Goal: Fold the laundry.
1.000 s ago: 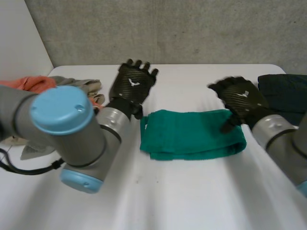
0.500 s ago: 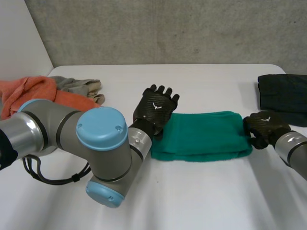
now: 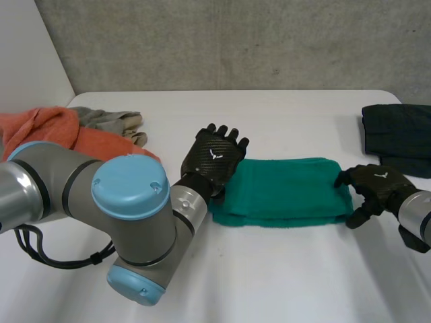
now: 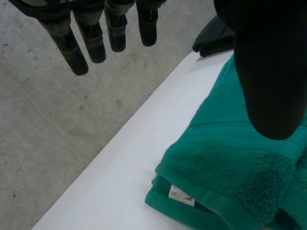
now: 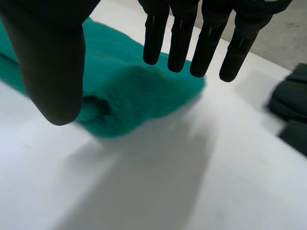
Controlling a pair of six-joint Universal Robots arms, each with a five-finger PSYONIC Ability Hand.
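At the green towel's (image 3: pixel 289 188) ends, left hand (image 3: pixel 214 158), right hand (image 3: pixel 377 185), both unclenched; orange cloth (image 3: pixel 47 128), dark garment (image 3: pixel 397 134).

Front of bench (image 3: pixel 289 276) bare, wide passage. Left arm (image 3: pixel 128 222) bulked over front left. Folded green towel (image 3: pixel 283 192) blocked centre, left robot hand (image 3: pixel 214 158) at one end, right robot hand (image 3: pixel 374 188) at other, left fingers straight. Orange cloth (image 3: pixel 54 131) and grey cloth (image 3: pixel 111 121) crowded left rear; dark cloth (image 3: pixel 397 134) at right rear. Rear middle open.

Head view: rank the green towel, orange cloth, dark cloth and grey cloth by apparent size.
green towel
orange cloth and dark cloth, about alike: the left arm covers one, the edge cuts the other
grey cloth, smallest
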